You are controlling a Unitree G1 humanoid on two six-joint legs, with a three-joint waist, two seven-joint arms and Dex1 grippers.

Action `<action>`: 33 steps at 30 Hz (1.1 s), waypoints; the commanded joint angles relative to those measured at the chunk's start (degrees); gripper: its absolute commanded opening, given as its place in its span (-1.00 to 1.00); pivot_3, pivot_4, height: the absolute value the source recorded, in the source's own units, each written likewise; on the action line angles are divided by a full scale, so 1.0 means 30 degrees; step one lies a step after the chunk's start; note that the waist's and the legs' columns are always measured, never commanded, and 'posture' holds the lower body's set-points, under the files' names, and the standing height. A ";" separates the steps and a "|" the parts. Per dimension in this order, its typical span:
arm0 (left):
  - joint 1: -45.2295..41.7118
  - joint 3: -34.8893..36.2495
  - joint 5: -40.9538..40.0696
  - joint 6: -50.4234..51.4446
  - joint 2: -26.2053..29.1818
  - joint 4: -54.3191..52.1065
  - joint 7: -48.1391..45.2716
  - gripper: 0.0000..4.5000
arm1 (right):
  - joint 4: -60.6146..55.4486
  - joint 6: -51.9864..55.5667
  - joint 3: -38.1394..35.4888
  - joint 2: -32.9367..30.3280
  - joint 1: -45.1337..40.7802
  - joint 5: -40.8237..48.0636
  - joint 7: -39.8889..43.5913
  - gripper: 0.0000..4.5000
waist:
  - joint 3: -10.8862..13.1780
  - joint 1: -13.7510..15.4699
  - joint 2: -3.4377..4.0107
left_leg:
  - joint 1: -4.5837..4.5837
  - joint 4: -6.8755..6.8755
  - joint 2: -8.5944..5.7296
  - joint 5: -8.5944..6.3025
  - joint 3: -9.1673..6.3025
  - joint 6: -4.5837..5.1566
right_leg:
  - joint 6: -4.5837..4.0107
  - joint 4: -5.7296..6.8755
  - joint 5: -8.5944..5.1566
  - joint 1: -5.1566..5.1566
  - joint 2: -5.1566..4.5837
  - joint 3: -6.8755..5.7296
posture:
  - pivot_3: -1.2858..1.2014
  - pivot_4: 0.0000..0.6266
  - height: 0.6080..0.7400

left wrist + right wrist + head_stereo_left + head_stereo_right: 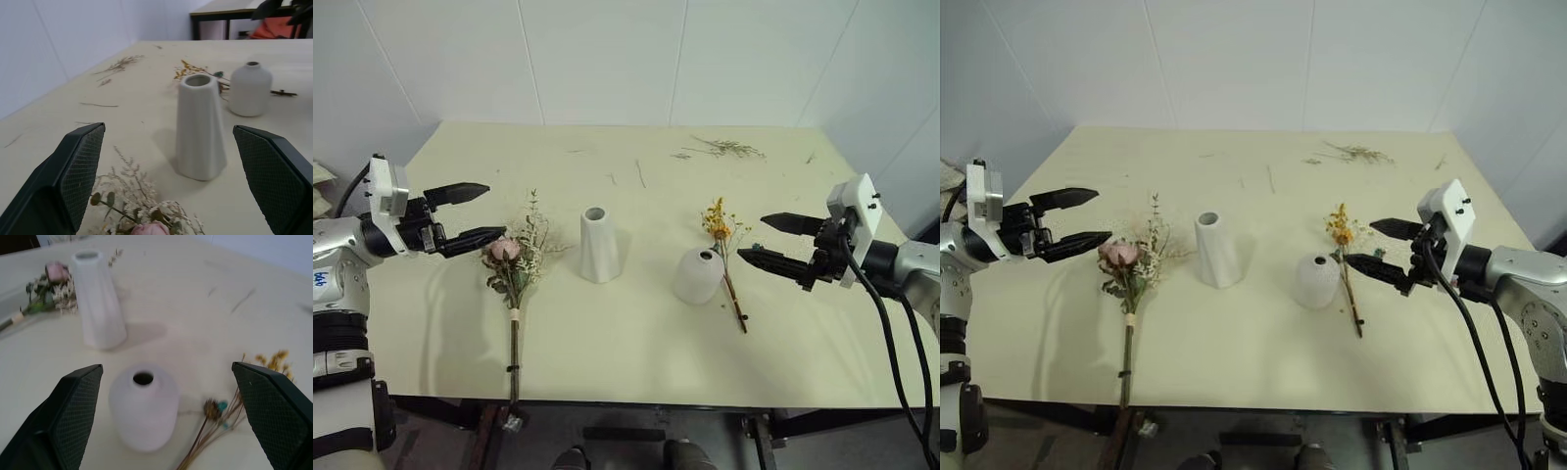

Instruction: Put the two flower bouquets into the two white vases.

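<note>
Two bouquets lie flat on tabletop (pixel 636 343): rose bouquet (pixel 512 269) left, dried bouquet (pixel 726 255) right; left gripper (pixel 474 212) and right gripper (pixel 767 240) both released, empty.

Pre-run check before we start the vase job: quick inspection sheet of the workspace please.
Surface: pale table, bare in front.
Job's things: rose bouquet lies flat to the left of the tall vase, stem past the front edge. Yellow bouquet lies flat just right of the round vase. Both vases upright, nothing in them.
Clutter: loose dried twigs at the back of the table, just right of centre, a few stray bits near the middle back.
Claws: left claw open, in the air beside the roses; right claw open, in the air beside the yellow bouquet.
Cables: black cable hanging from the right arm.
Surroundings: white walls.
</note>
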 commanded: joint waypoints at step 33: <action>0.6584 0.2034 -0.3211 2.5572 -0.2928 -1.6472 1.9014 1.00 | 0.7173 -0.7413 0.1266 -0.0197 -0.2901 -0.2109 0.9237 0.99 | 0.0022 0.0200 -0.0040 | 0.0020 0.0050 -0.0021 0.0018 -0.0018 -0.0032 | -0.0009 0.0017 0.0011 0.0039 -0.0005 0.0005 | 0.03 -0.52 1.00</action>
